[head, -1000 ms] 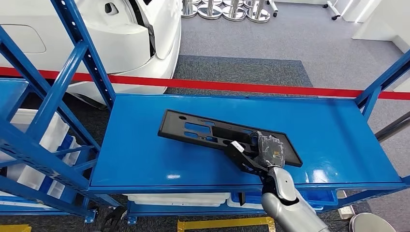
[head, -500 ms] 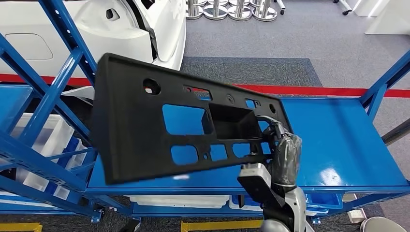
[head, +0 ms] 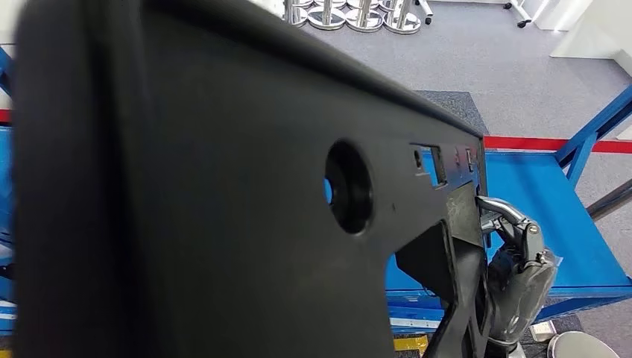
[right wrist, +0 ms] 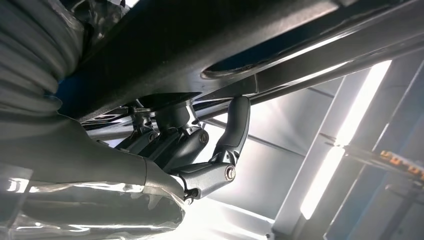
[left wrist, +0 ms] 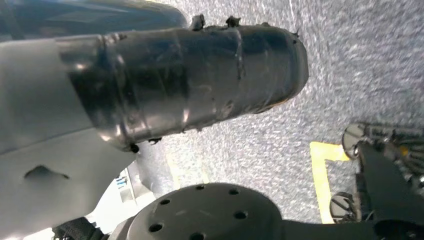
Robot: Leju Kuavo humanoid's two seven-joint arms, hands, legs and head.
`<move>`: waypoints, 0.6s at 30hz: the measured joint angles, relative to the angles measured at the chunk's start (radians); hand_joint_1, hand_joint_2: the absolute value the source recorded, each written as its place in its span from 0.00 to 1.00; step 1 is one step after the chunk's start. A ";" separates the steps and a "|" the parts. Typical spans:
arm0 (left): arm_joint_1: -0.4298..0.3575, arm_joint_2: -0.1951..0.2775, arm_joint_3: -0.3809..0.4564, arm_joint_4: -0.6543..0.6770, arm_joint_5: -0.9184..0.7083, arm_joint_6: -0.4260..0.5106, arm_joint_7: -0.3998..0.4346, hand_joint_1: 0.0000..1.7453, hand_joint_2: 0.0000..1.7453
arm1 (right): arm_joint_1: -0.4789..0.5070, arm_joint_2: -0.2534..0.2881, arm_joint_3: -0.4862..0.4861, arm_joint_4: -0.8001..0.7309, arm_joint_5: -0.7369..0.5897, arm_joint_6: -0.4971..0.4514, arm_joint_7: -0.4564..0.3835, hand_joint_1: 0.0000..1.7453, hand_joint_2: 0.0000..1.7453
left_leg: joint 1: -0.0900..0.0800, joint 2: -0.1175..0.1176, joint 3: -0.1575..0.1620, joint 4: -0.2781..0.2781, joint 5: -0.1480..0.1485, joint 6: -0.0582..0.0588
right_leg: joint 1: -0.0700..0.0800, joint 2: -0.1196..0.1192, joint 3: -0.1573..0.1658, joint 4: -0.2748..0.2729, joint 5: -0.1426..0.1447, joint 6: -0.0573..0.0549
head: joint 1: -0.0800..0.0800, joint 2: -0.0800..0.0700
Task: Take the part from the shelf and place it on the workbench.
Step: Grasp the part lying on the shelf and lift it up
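The black plastic part [head: 223, 186], a long panel with a round hole and cut-outs, is raised close in front of the head camera and hides most of the blue shelf [head: 544, 201]. My right hand [head: 518, 287] grips the part's right end from below, at the lower right. In the right wrist view the right hand [right wrist: 200, 155] has its fingers [right wrist: 237, 120] hooked up around the part [right wrist: 225, 45]. My left hand [left wrist: 200, 75] hangs by my side over the grey floor; how its fingers lie is unclear.
A red barrier belt [head: 551, 143] runs behind the shelf, and a blue shelf upright [head: 596, 127] rises at the right. Chrome stand bases [head: 358, 13] sit on the grey carpet far back. A yellow floor marking [left wrist: 320, 170] lies below.
My right hand has lifted the black part off the shelf deck and swung it up towards the head camera, where it now blocks most of the view.
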 joint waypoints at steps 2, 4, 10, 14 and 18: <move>0.002 0.000 0.003 0.002 0.001 -0.001 0.000 0.00 0.00 | 0.011 0.005 -0.006 -0.006 -0.005 0.000 -0.001 1.00 1.00 | 0.000 0.000 0.000 0.000 0.000 -0.001 | -0.001 0.000 0.007 -0.020 0.031 -0.003 | -0.009 0.000; 0.001 -0.001 0.007 0.002 0.002 -0.001 -0.001 0.00 0.00 | 0.015 0.009 -0.013 -0.013 -0.015 0.000 -0.001 1.00 1.00 | -0.001 -0.001 0.002 -0.001 0.002 -0.003 | 0.000 0.000 0.078 -0.163 0.101 -0.015 | -0.017 0.000; 0.002 -0.002 0.010 0.004 0.015 0.004 -0.004 0.00 0.00 | 0.039 0.011 -0.022 -0.018 -0.068 0.001 -0.034 1.00 1.00 | -0.002 -0.001 0.005 -0.011 0.005 -0.037 | 0.006 -0.002 0.147 -0.315 0.149 -0.041 | -0.085 0.000; 0.006 0.007 0.014 0.005 0.028 0.004 -0.007 0.00 0.00 | 0.068 0.012 -0.025 -0.013 -0.111 0.001 -0.068 1.00 1.00 | -0.005 0.000 -0.077 0.174 -0.102 -0.041 | 0.005 -0.006 0.161 -0.341 0.166 -0.056 | -0.166 0.000; 0.012 0.017 0.015 0.008 0.035 0.002 -0.018 0.00 0.00 | 0.096 0.014 -0.026 -0.003 -0.146 0.001 -0.094 1.00 1.00 | -0.006 0.001 -0.070 0.184 -0.077 -0.040 | 0.008 -0.005 0.158 -0.330 0.167 -0.057 | -0.203 0.000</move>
